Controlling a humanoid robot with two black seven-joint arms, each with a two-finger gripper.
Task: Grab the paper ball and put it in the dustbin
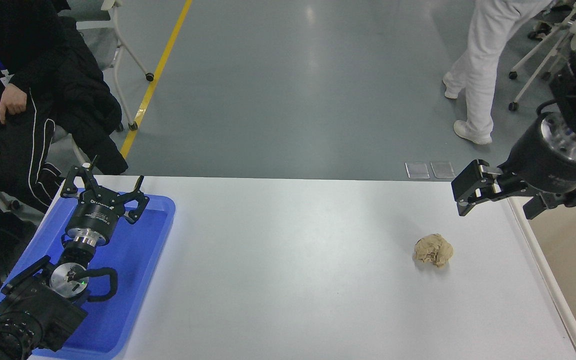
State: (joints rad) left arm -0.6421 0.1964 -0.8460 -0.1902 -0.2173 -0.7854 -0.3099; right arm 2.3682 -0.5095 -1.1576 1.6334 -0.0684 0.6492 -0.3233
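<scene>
Grey glossy floor (pixel 288 85) with soft light reflections, yellow line (pixel 155 82) running diagonally at the left. White table (pixel 293 280) fills the foreground; wheeled white chair frames (pixel 533 75) at top right, another wheeled frame (pixel 128 60) at top left. Seated person in black (pixel 13 100) at far left, a person in white trousers (pixel 478 65) walking at top right.

The paper ball (pixel 433 250) lies on the table (pixel 288 280) toward three o'clock. The dustbin (pixel 543 260) stands farther out at three, the tray (pixel 133 280) at nine. The right gripper (pixel 500 197) hangs at two o'clock from the ball.
</scene>
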